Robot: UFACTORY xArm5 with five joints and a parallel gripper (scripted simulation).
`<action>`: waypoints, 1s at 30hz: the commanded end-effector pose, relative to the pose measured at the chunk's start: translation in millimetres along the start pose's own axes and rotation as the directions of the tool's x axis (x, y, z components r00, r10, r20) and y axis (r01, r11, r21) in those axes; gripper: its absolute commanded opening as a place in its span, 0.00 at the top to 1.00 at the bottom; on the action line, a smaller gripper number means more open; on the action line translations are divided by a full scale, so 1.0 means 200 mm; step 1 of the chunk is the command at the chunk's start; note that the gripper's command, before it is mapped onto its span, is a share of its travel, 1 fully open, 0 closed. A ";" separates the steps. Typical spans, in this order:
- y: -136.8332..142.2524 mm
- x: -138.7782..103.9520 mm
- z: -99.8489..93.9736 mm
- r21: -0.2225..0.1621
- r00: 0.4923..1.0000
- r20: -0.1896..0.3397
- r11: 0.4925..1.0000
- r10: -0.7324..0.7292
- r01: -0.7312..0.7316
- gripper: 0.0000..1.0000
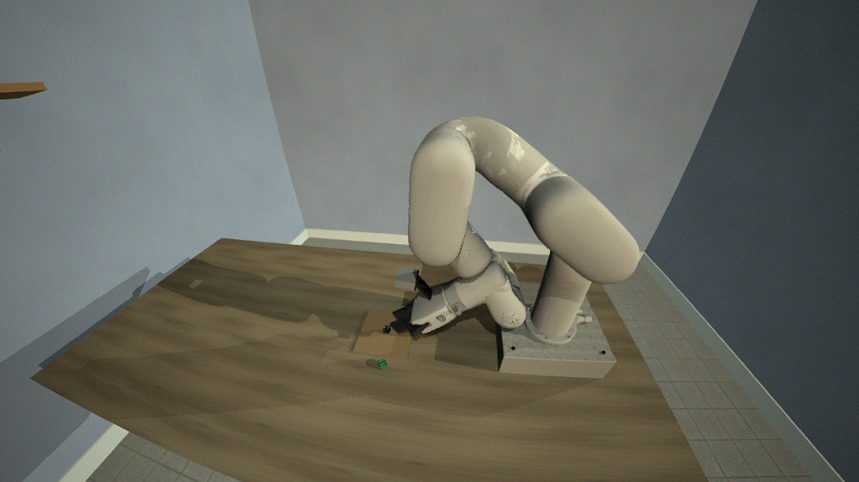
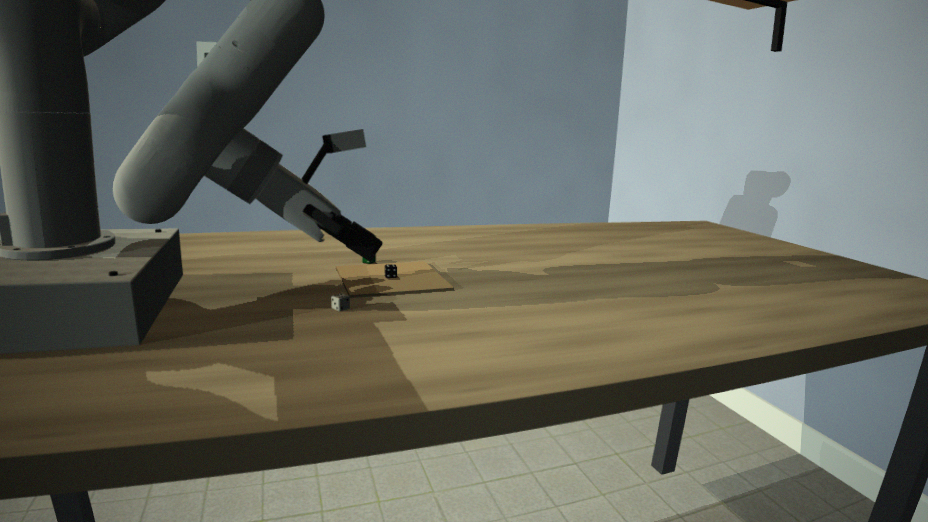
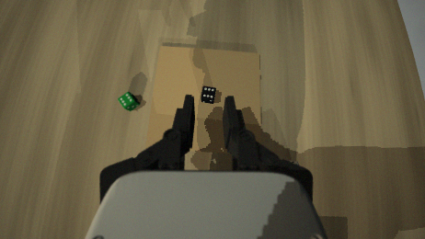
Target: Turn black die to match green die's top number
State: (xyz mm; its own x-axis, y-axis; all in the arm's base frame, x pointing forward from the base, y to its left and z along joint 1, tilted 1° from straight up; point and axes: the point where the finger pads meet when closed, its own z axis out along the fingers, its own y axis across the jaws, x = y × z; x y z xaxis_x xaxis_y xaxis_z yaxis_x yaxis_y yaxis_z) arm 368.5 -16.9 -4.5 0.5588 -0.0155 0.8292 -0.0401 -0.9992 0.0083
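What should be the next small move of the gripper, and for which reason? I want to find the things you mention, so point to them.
I would probably lift the open gripper (image 1: 396, 323) (image 2: 373, 253) (image 3: 209, 107) slightly up and back. The black die (image 1: 386, 329) (image 2: 390, 271) (image 3: 208, 95) sits ungripped on the mat (image 1: 395, 349) (image 2: 425, 279) (image 3: 175, 69), six on top, and the green die (image 1: 382, 364) (image 2: 368, 261) (image 3: 128, 101) seems to show six too.

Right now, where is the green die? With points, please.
In the wrist view, the green die (image 1: 382, 364) (image 2: 368, 261) (image 3: 128, 101) sits on the table (image 1: 283, 402) (image 2: 551, 337) (image 3: 55, 152), just off the left edge of the tan mat (image 1: 378, 346) (image 2: 421, 283) (image 3: 177, 69) holding the black die (image 1: 386, 329) (image 2: 390, 271) (image 3: 208, 95).
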 end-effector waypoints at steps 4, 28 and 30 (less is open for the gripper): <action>0.00 0.04 -0.04 0.000 1.000 -0.002 1.000 0.000 0.000 0.69; 0.00 0.24 -0.18 0.000 1.000 0.006 1.000 0.000 0.000 0.69; 0.00 0.25 -0.17 0.000 1.000 0.017 1.000 0.000 0.000 0.69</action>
State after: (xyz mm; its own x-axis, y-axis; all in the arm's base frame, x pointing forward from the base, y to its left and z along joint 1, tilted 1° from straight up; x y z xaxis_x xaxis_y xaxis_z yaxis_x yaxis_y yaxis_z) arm 365.7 -16.7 54.1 0.5614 -0.0157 0.8274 -0.0400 -0.9992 0.0082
